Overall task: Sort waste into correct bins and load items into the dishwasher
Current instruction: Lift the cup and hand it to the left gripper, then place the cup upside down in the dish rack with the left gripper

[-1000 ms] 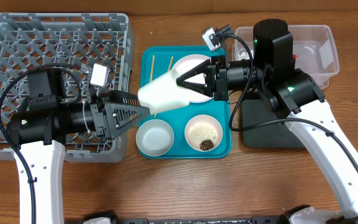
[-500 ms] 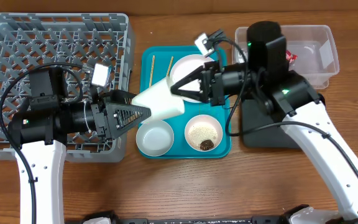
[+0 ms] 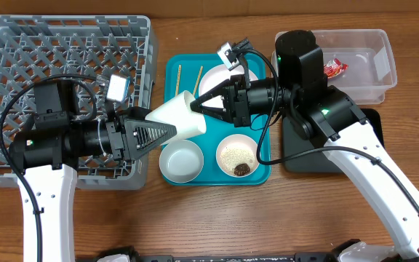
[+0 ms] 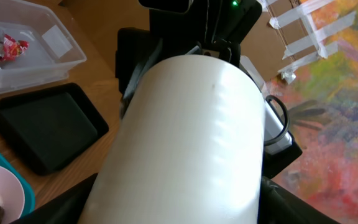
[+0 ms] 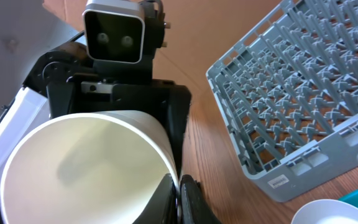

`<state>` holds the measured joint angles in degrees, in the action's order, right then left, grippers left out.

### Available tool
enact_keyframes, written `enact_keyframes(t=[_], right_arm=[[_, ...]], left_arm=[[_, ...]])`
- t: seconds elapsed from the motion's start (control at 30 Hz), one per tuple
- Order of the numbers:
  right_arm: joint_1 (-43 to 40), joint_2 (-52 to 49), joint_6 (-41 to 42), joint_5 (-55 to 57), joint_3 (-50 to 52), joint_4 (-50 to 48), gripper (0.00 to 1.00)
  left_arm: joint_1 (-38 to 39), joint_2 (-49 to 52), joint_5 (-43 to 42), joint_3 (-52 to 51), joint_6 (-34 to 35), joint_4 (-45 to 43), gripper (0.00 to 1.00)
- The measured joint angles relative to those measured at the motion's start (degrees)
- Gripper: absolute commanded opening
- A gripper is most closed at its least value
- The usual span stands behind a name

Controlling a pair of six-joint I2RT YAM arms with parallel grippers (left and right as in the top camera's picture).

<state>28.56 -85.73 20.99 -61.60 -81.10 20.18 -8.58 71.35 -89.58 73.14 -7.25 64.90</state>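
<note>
Now the white cup (image 3: pixel 182 116) hangs on its side in the air between the two arms, above the left edge of the teal tray (image 3: pixel 173 69) and just right of the grey dish rack (image 3: pixel 20 44). Its wide mouth faces the right arm and its narrow base points at the left arm.

The right gripper (image 3: pixel 192 109) is clamped on the cup's rim. In the right wrist view its fingers are closed together on the lower edge of the open mouth.

The left gripper (image 3: pixel 162 122) reaches in from the other side, its jaws spread either side of the cup's base end. In the left wrist view the cup's body fills the space between the dark fingers. Whether they press on it or only flank it, I cannot tell.

Below the cup on the teal tray sit an empty pale grey bowl (image 3: pixel 180 161) and a small white dish (image 3: pixel 238 156) holding rice and a dark bit. The white plate (image 3: pixel 220 76) and chopsticks (image 3: pixel 179 78) lie at the tray's far end.

The red wrapper (image 3: pixel 334 68) lies in the clear tub (image 3: pixel 373 80). The black tray (image 3: pixel 297 156) sits under the right arm.
</note>
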Motion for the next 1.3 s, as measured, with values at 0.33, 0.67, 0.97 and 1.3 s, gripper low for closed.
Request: enact_keyframes(t=[0.33, 0.67, 0.97, 1.3], right_arm=[[0.0, -0.04, 0.02, 0.59, 0.0, 0.04, 0.04], [-0.07, -0.04, 0.42, 1.07, -0.02, 0.96, 0.63], [-6.23, -0.02, -0.37, 2.78, -0.07, 9.07, 0.73], [-4.28, 0.48, -3.3, 23.45, -0.22, 32.41, 0.74]], left_arm=[[0.0, 0.0, 0.0, 0.0, 0.02, -0.2, 0.68], [0.0, 0.0, 0.37, 0.0, 0.0, -1.16, 0.64], [-1.27, 0.0, 10.49, 0.0, 1.31, -1.2, 0.68], [-17.7, -0.39, 40.5, 1.73, 11.76, 7.91, 0.7]])
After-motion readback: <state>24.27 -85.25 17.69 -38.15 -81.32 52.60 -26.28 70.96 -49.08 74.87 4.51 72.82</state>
